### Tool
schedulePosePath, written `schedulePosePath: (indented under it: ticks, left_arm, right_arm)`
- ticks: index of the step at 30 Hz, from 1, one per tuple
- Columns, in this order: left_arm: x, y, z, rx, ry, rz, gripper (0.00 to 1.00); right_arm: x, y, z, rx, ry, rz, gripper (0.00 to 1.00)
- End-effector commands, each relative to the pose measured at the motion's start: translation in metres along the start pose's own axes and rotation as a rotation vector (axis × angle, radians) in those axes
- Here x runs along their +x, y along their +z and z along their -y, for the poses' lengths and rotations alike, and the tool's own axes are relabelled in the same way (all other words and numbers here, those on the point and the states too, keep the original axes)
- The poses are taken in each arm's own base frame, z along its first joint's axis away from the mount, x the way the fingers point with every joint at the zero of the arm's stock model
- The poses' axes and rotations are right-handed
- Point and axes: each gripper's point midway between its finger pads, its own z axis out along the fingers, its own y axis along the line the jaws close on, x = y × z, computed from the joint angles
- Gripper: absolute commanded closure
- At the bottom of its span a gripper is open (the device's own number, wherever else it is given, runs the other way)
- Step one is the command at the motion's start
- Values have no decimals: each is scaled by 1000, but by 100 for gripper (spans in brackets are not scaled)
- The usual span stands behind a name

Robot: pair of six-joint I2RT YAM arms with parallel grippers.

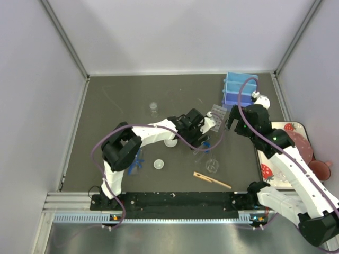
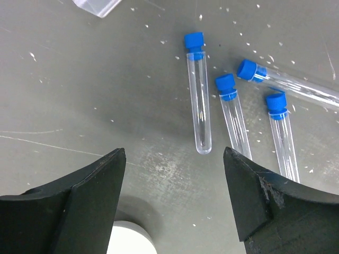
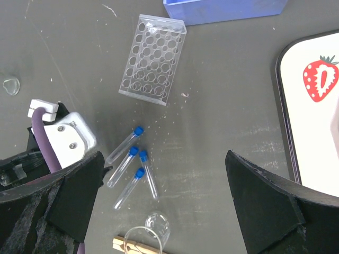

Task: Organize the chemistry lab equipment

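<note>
- Left hand (image 2: 174,159), wide and empty, above four blue-capped tubes (image 2: 200,100) lying near the clear tube rack (image 3: 152,58).
- Right hand (image 3: 164,159), wide and empty, beside that rack.

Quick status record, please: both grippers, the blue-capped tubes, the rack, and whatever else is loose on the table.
left gripper: open, empty, hovering over the tubes
right gripper: open, empty
tubes: four, capped, lying flat on the table, none gripped
rack: no tubes in it, near the blue box
round dishes: two, loose, near the left arm
wooden clip: loose, near the front edge
</note>
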Motion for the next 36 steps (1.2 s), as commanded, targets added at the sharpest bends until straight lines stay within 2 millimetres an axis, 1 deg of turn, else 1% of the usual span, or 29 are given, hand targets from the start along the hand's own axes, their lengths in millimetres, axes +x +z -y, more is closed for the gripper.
schedulePosePath:
  ticks: [1, 2, 10, 14, 15, 17, 18, 20, 21, 22, 24, 25, 26, 28, 30, 33, 34, 35, 36]
  left_arm:
    - [-29, 2, -3, -1, 12, 84, 20]
    - [-28, 3, -1, 2, 17, 81, 21]
    - [-24, 18, -1, 7, 27, 59, 22]
    - [-20, 24, 1, 20, 24, 46, 28]
    - [-19, 25, 4, 30, 24, 42, 34]
    - [-15, 27, 4, 32, 19, 31, 42]
    - [-13, 28, 5, 32, 18, 23, 50]
    - [-9, 30, 5, 35, 14, 10, 55]
    - [-7, 30, 5, 36, 9, 4, 61]
    - [-5, 31, 7, 43, 10, -3, 64]
    - [-1, 32, 9, 50, 6, -15, 68]
    - [0, 31, 10, 57, 5, -19, 76]
    - [2, 31, 11, 60, 2, -24, 79]
    - [6, 31, 12, 59, -3, -34, 100]
    - [10, 29, 13, 61, -6, -40, 100]
    - [6, 19, 12, 59, -9, -34, 100]
    - [2, 14, 13, 63, -11, -26, 100]
    - [-8, 1, 13, 67, -10, 1, 100]
    - [-14, -7, 13, 68, -12, 17, 100]
  right_arm:
    - [3, 3, 0, -1, 10, -10, 1]
    - [4, 4, 0, -1, 10, -13, 1]
    - [5, 3, 0, -4, 14, -13, 1]
    - [7, 3, 1, -2, 15, -14, 1]
    - [7, 3, 1, -3, 15, -15, 1]
    - [7, 3, 1, -1, 16, -13, 1]
    - [7, 3, 1, 0, 17, -13, 1]
    - [7, 4, 2, 4, 19, -12, 1]
    - [7, 4, 1, 2, 18, -14, 1]
    - [7, 4, 2, 6, 19, -14, 1]
    - [7, 4, 2, 6, 20, -14, 1]
    - [8, 4, 2, 6, 19, -15, 1]
    - [8, 4, 2, 8, 21, -15, 1]
    - [8, 5, 3, 11, 21, -16, 1]
    - [8, 5, 2, 8, 21, -18, 1]
    - [9, 9, -1, 4, 4, -32, 1]
    - [9, 10, -2, 4, -7, -39, 1]
    - [9, 12, -5, -6, -16, -47, 1]
    - [8, 12, -6, -10, -19, -48, 1]
